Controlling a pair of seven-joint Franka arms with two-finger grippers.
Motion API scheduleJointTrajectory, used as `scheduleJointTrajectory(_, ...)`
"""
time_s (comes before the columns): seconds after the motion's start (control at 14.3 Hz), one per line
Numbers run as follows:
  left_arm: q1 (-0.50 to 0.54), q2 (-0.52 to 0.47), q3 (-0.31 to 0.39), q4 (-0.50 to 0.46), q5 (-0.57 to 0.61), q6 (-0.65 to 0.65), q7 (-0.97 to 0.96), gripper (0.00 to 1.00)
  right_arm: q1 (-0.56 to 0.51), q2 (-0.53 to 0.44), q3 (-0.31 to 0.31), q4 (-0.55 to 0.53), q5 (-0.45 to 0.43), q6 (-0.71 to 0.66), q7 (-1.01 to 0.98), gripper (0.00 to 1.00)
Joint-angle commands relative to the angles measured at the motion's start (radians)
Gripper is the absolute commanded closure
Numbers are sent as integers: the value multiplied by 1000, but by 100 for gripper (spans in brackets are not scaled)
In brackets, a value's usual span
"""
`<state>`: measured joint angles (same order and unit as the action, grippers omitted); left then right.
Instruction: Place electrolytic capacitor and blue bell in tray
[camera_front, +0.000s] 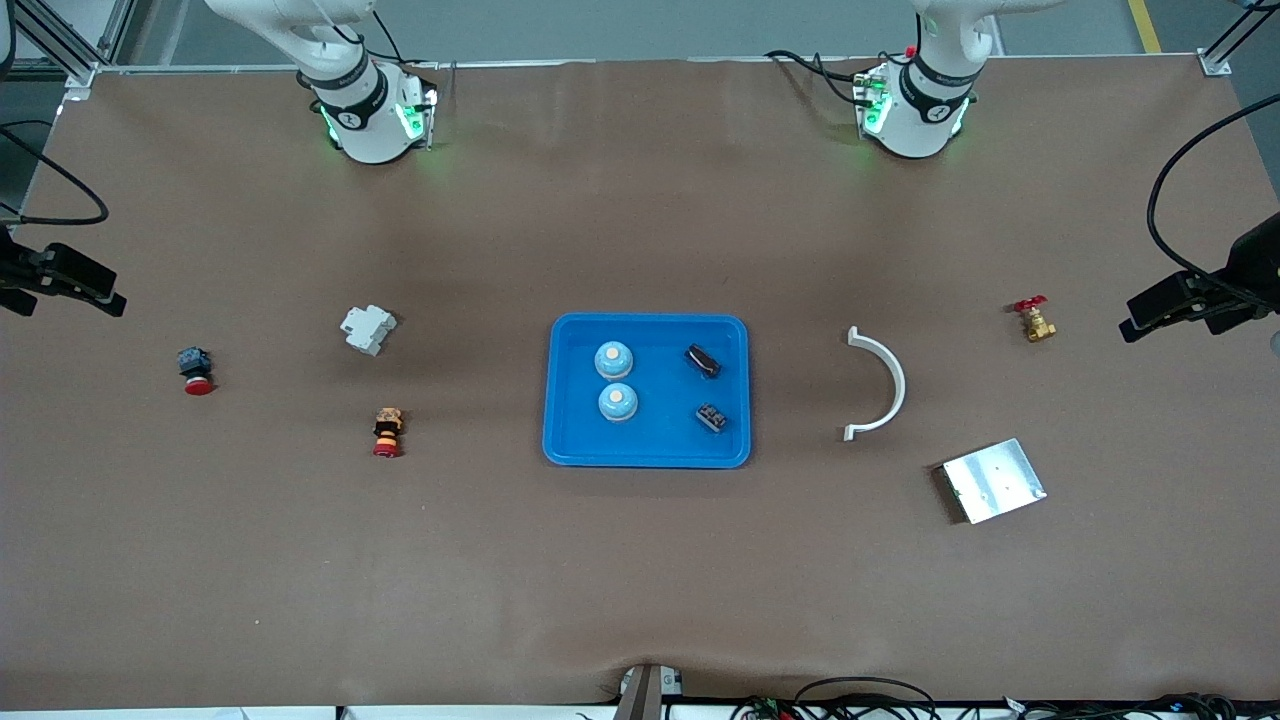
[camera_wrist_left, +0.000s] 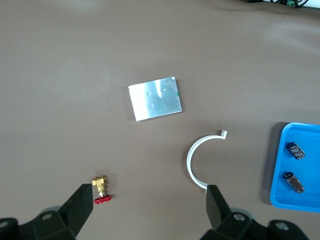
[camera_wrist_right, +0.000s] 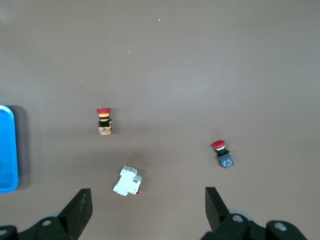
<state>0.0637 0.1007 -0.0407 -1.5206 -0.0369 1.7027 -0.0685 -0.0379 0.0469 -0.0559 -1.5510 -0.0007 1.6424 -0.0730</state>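
The bright blue tray (camera_front: 648, 322) lies at the middle of the table. In it are two blue bells (camera_front: 613, 359) (camera_front: 617, 402) toward the right arm's end, and two black electrolytic capacitors (camera_front: 702, 361) (camera_front: 711, 418) toward the left arm's end. The left wrist view shows the tray's edge (camera_wrist_left: 280, 170) with both capacitors (camera_wrist_left: 296, 150) (camera_wrist_left: 293, 182). My left gripper (camera_wrist_left: 149, 201) is open and empty, high over the bare table between the valve and the white clip. My right gripper (camera_wrist_right: 147, 201) is open and empty, high over the table by the white breaker. Both grippers show in the front view.
Toward the left arm's end lie a white curved clip (camera_front: 885, 385), a silver metal plate (camera_front: 993, 480) and a brass valve with a red handle (camera_front: 1035, 319). Toward the right arm's end lie a white circuit breaker (camera_front: 368, 328), a red push button (camera_front: 196, 370) and an orange-and-red button (camera_front: 388, 431).
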Motion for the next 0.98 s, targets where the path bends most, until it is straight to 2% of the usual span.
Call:
scheduleJointTrajectory(0.0, -18, 20, 15, 40, 20, -25, 2, 0, -8, -18, 10, -11, -5, -6, -7, 0)
scheduleJointTrajectory(0.35, -68, 22, 71, 40, 20, -25, 2, 0, -10, -18, 10, -14, 5, -10, 9, 0)
scheduleJointTrajectory(0.91, -67, 27, 68, 62, 18, -20, 1, 0, -11, -19, 8, -15, 22, -12, 19, 0)
